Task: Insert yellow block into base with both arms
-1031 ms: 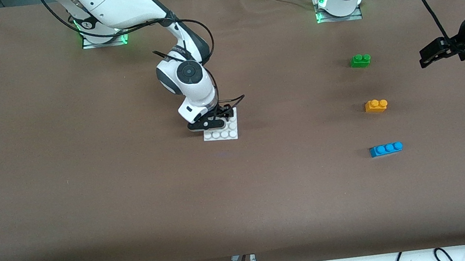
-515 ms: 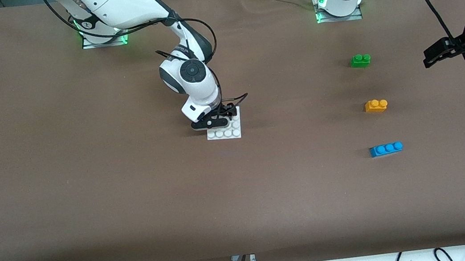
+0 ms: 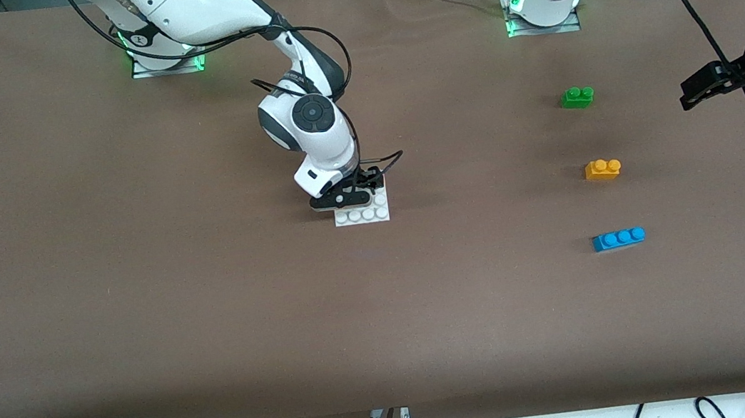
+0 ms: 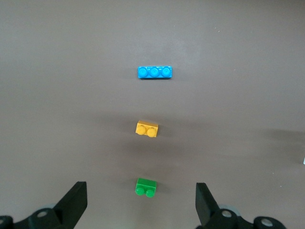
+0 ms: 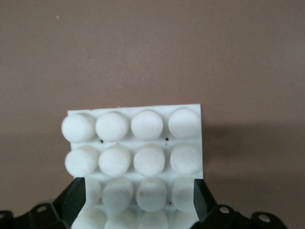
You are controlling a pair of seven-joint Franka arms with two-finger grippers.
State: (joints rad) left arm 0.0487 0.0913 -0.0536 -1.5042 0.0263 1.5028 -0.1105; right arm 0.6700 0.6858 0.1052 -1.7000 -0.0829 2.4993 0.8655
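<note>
The blue brick [image 3: 618, 238] lies nearest the front camera, toward the left arm's end of the tabletop [image 3: 143, 325]. The yellow block [image 3: 602, 168] sits free on the tabletop, studs up, just farther than the blue brick; the green brick [image 3: 577, 97] is farther again. All three stand well apart in one row.

The base [image 3: 366, 214] lies near the table's middle. The right hand [image 3: 351, 196] is just above it, fingers straddling the edge farthest from the front camera. The right wrist view shows a finger [image 5: 76, 198] at each side of the base; whether they press on it cannot be told.

The left hand [image 3: 702, 86] hovers above the tabletop at the left arm's end, fingers wide open, holding nothing.

Risks:
- The green brick lies far below the left hand; a badly aimed descent likely picks the wrong brick.
- A loose hold on the base likely lets it slide under insertion force.
- Block studs misaligned with the base grid likely cause jamming.
</note>
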